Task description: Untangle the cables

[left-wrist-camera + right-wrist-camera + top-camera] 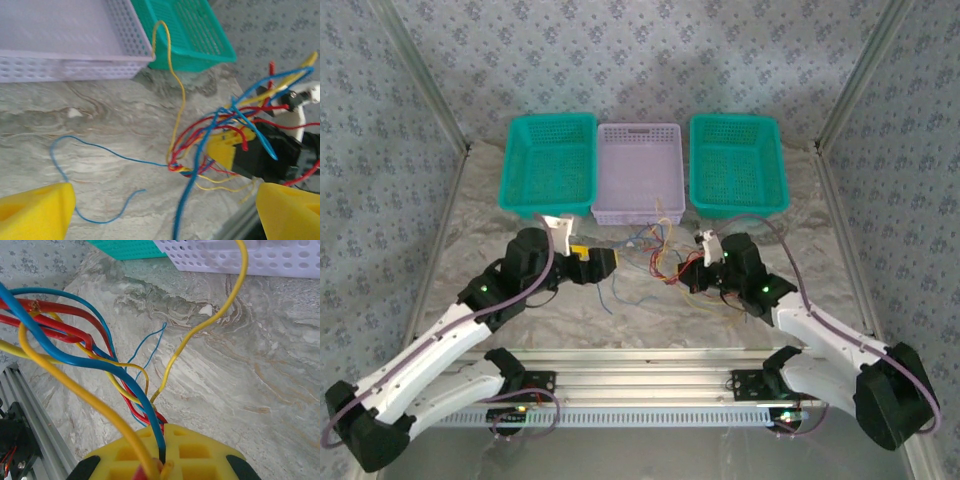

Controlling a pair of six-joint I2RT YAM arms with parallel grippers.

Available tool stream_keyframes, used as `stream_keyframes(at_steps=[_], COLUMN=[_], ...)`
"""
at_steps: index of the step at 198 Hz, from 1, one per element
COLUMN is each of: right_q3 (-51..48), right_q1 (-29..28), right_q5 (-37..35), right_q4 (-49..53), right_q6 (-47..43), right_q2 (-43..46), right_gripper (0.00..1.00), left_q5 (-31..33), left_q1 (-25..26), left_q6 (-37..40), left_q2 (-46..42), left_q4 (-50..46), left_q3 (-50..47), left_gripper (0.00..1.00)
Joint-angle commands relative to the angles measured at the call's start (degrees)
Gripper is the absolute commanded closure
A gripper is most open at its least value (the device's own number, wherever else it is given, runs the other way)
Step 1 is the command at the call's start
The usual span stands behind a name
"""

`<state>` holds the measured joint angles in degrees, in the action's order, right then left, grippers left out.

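The cables (660,262) form a tangle of red, yellow and blue wires on the table between both arms. My right gripper (162,440) is shut on a bunch of them, and its yellow pads (227,147) show in the left wrist view with the knot (187,167) just in front. My left gripper (165,210) stands open, its yellow fingers (35,210) wide apart and gripping nothing. A blurred blue cable (187,205) hangs through the gap. A loose blue cable (100,152) lies on the table. One yellow cable (165,45) arcs up in the air by the lavender basket.
A lavender basket (638,170) stands at the back between two teal baskets (550,165) (735,165). The marbled table surface (260,370) lies under the cables. An aluminium rail (640,385) runs along the near edge by the arm bases.
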<state>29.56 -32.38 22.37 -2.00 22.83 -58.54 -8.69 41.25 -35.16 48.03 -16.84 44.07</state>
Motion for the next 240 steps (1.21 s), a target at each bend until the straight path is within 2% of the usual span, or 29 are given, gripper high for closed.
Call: stream_keyframes(at_steps=[1,28,45,77,109,114,134,146,156,182,198,240], right_q3=[2.3,3.3,3.6,3.9,4.2,4.3,4.2,4.2,4.2,4.3,4.3,3.9], right_q1=[-1.0,-2.7,-3.3,-4.3,-4.8,-4.9,-5.2,-5.2,-5.2,-5.0,-4.3,0.8], right_q5=[2.5,3.2,3.6,4.3,4.3,4.3,3.7,3.5,3.1,-0.5,-2.9,-4.5], right_q4=[-1.7,-1.4,-1.2,-1.4,-1.3,-1.4,-1.4,-1.4,-1.4,0.4,1.9,3.8], right_q6=[-1.5,-2.5,-2.8,-3.1,-3.3,-3.3,-3.4,-3.2,-3.2,-3.5,-3.4,-0.6], right_q2=[-0.9,-2.0,-2.5,-3.1,-3.8,-4.0,-4.5,-4.6,-4.6,-4.7,-5.2,-8.1], right_gripper=[1.0,1.0,1.0,1.0,1.0,1.0,1.0,1.0,1.0,1.0,1.0,1.0], left_q5=[-6.0,-3.5,-1.7,-1.9,-3.1,-3.4,-3.8,-3.9,-3.8,-1.1,3.5,10.7], left_q1=[0.5,0.6,0.6,0.6,0.6,0.6,0.6,0.6,0.5,0.6,0.4,-1.3], left_q6=[0.1,0.4,0.5,0.9,0.5,0.5,0.7,0.7,0.8,0.8,1.3,2.5], left_q2=[1.2,1.9,1.8,3.0,3.6,3.6,3.6,3.6,3.4,1.8,0.0,-2.6], left_q4=[4.2,3.2,2.9,3.0,4.6,4.9,5.3,5.3,5.1,3.8,1.0,-5.9], left_q3=[0.0,0.4,0.4,0.4,-0.3,-0.4,-0.4,-0.5,-0.5,-0.9,-0.2,2.9], left_gripper=[0.07,0.09,0.13,0.4,0.57,0.64,0.81,0.89,1.0,1.0,1.0,1.0])
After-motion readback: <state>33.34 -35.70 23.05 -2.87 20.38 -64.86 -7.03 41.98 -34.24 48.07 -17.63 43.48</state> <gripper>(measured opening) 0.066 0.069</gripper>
